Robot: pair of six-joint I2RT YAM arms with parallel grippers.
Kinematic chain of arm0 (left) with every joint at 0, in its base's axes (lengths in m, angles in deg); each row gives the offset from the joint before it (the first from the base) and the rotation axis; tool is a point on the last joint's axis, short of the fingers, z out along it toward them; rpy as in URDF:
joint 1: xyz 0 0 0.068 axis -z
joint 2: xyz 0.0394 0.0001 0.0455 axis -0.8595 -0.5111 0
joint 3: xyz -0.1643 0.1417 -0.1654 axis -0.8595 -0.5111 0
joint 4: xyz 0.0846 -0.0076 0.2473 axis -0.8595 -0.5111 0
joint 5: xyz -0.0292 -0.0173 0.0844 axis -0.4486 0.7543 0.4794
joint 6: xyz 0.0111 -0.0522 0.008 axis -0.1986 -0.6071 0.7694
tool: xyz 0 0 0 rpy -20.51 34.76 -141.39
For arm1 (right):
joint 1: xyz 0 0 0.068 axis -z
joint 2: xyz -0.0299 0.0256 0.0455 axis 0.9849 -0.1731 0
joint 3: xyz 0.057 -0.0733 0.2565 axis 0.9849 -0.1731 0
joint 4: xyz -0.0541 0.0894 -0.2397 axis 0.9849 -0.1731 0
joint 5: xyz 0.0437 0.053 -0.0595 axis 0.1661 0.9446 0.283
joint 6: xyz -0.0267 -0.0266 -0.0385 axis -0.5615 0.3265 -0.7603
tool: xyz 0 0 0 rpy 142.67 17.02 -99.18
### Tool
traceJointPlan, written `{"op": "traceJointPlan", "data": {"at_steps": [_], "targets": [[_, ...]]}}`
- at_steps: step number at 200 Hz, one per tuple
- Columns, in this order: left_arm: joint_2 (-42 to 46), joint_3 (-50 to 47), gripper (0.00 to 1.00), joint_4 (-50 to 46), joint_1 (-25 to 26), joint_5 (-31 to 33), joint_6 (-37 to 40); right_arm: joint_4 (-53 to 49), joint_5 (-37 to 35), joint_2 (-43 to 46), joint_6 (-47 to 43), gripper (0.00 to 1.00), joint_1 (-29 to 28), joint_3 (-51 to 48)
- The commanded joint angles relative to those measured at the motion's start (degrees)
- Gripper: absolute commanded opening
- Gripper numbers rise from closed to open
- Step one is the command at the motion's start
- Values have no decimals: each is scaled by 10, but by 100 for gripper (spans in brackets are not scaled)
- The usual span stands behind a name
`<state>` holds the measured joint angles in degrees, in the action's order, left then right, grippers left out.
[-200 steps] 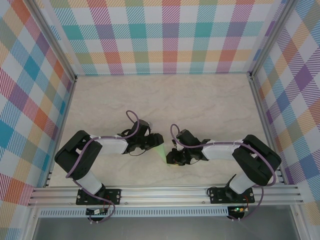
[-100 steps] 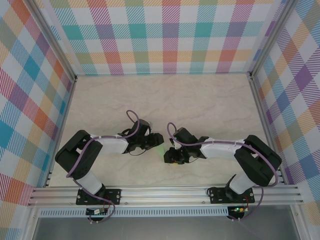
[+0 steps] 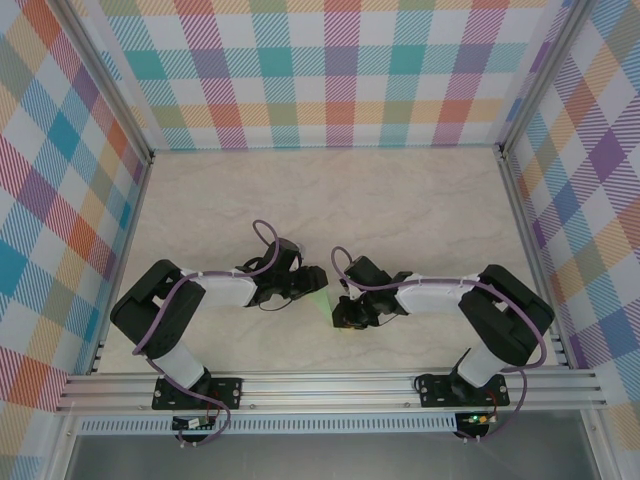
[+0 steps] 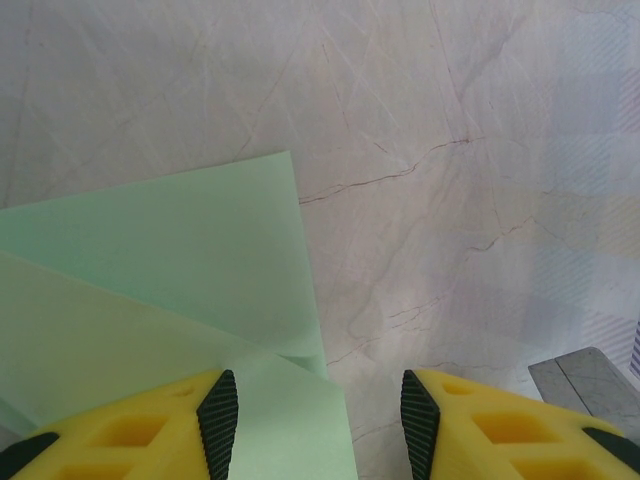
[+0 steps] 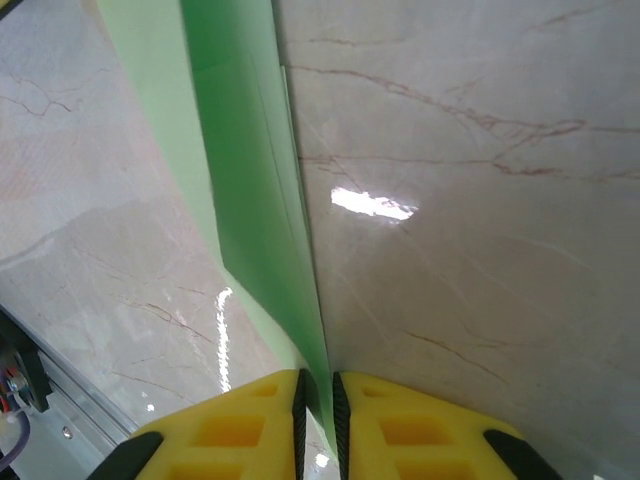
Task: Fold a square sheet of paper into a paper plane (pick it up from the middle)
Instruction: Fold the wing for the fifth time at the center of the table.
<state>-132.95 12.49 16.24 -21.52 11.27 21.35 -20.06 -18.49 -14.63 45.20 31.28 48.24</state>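
Pale-green, the square sheet of paper (image 5: 250, 200) is showing layered flaps, so you are likely working mid-fold: your right gripper (image 5: 318, 400) is clamping its edge between its fingers, your left gripper (image 4: 320, 412) hovering fingers-apart just above it.

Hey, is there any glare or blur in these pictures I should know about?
Right wrist view: two bright glare spots on the table, one on either side of the green paper. Left wrist view: no glare, but a hazy checked reflection on the table's right side. Top view: even light, sharp throughout.
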Motion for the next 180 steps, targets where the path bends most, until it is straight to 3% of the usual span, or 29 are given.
{"op": "traceJointPlan", "data": {"at_steps": [1,34,94,148,180], "targets": [[-26,6,49,-21,1,10,16,-16,-15,-21,2,16,-6,-8],[-28,7,49,-21,0,10,16,-10,-2,-26,1,16,-12,-12],[-24,4,49,-27,0,16,13,-66,-42,-49,0,11,-27,-7],[-26,4,49,-34,1,19,16,-48,-63,80,8,20,-18,-16],[-30,5,48,-32,1,17,16,5,-17,97,12,13,-5,-5]]}}
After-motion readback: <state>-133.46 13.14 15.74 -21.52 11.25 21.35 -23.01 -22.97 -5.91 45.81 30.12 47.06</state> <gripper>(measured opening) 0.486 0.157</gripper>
